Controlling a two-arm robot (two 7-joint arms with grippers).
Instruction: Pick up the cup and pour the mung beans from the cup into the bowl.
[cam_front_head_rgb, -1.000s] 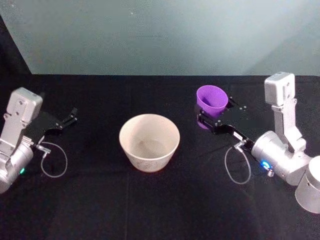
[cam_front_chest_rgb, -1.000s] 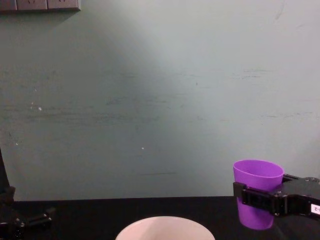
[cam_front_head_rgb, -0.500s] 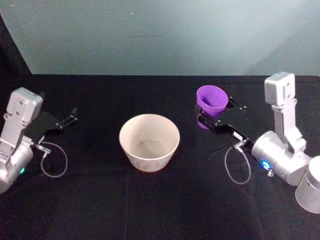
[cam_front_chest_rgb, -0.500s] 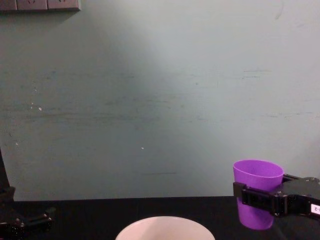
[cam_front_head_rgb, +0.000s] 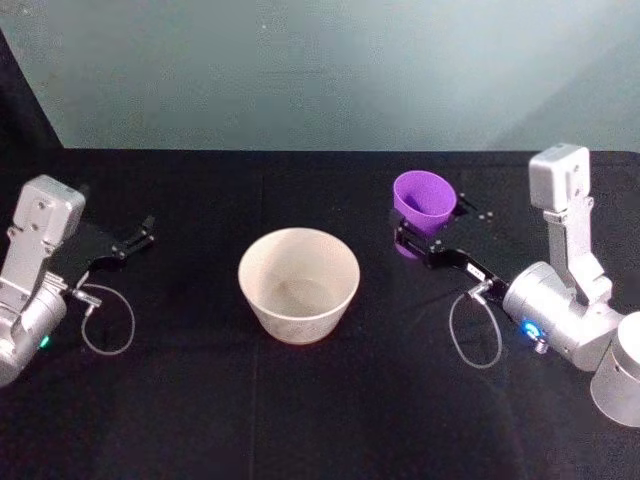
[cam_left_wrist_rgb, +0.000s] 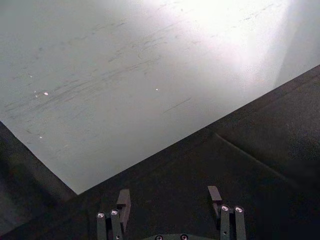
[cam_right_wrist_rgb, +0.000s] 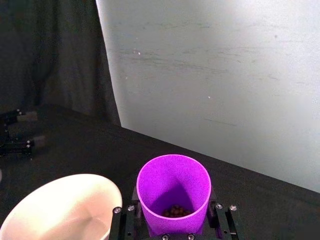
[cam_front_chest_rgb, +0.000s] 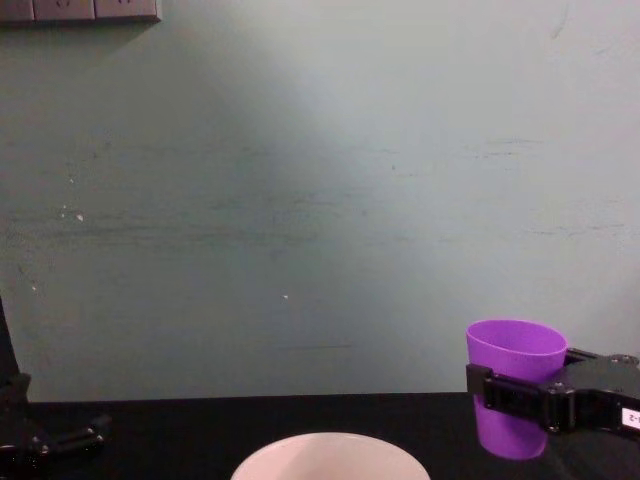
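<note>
Over at about 9 o'clock from the middle of the black table (cam_front_head_rgb: 300, 410) the left gripper (cam_front_head_rgb: 138, 240) sits parked low, its jaws spread with nothing between them. Dead centre stands the bowl (cam_front_head_rgb: 300, 318), wide, white and upright, with no beans in it that I can make out. Off at roughly 2 o'clock from the bowl is the cup (cam_front_head_rgb: 424, 200), upright, mouth to the ceiling, near the bowl but not touching it. The right gripper (cam_front_head_rgb: 428, 224) has its jaws pinching the cup, one on either side of the smooth wall about halfway up; the base has left the cloth. Down in the bottom lies a small heap of mung beans (cam_right_wrist_rgb: 175, 211), nowhere near the brim. To my eye this is a light little thing: thin plastic that would give under a hard squeeze, so a moderate pinch seems wise. The smooth wall may not help the pads bite, but the taper means the wider upper part wedges against them. The mid-wall hold looks right, leaving the rim free. Loose dry beans would likely roll out in a rush once tipped.
</note>
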